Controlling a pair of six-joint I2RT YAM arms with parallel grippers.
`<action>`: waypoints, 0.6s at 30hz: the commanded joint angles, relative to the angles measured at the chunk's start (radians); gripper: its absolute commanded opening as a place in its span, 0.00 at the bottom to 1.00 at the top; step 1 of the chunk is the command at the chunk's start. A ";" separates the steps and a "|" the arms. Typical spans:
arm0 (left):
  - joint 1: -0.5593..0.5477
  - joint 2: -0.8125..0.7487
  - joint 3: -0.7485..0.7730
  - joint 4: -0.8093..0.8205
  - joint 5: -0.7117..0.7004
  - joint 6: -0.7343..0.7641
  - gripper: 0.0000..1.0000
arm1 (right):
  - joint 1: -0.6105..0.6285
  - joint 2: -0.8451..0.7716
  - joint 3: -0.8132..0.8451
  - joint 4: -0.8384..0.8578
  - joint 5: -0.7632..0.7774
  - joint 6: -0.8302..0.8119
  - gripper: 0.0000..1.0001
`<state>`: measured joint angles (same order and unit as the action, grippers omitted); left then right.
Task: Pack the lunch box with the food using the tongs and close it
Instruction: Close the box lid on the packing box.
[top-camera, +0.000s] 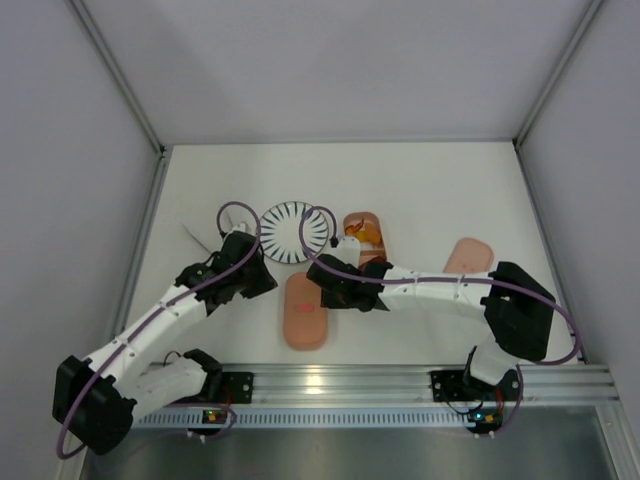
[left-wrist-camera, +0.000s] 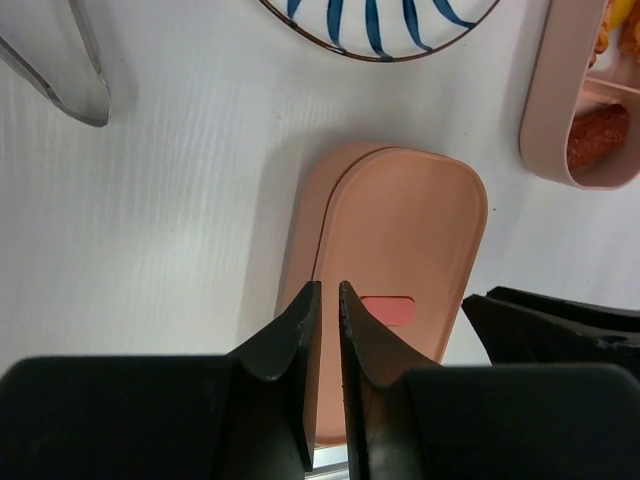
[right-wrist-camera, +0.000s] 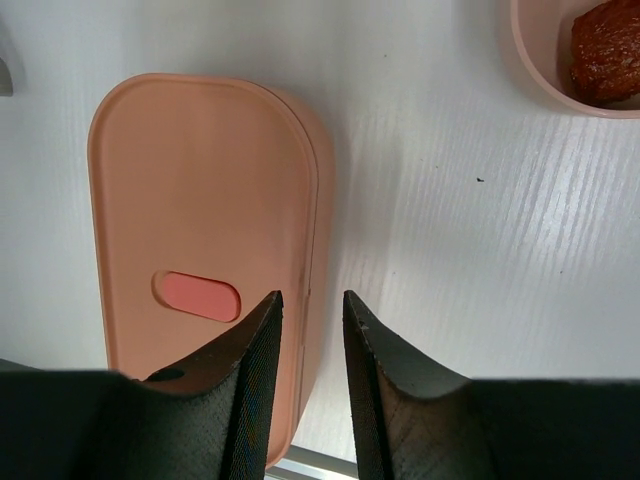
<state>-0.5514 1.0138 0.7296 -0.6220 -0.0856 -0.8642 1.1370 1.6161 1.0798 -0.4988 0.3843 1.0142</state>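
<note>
A closed pink box lies on the white table, just in front of a striped plate. The left gripper and the right gripper flank the box's far end. Right of the plate, an open tray holds orange and brown food. Another pink piece lies farther right. The tongs lie left of the plate.

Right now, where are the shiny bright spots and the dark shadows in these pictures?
Top view: a bright glint on the silvery metal rail. Left wrist view: a soft grey shadow left of the closed salmon-pink oblong plastic box on the white table. Right wrist view: streaky sheen on the table right of the box; the black fingers look slightly soft.
</note>
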 joint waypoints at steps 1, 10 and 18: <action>-0.002 -0.021 0.031 -0.064 0.043 0.073 0.18 | 0.023 -0.022 0.043 -0.017 0.016 -0.014 0.31; -0.048 -0.041 -0.073 -0.012 0.146 0.139 0.32 | 0.023 0.002 0.043 0.009 0.004 -0.023 0.31; -0.120 -0.044 -0.107 0.018 0.135 0.122 0.35 | 0.023 0.010 0.051 0.014 -0.004 -0.026 0.31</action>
<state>-0.6506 0.9897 0.6289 -0.6430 0.0444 -0.7490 1.1370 1.6192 1.0821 -0.4961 0.3817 0.9955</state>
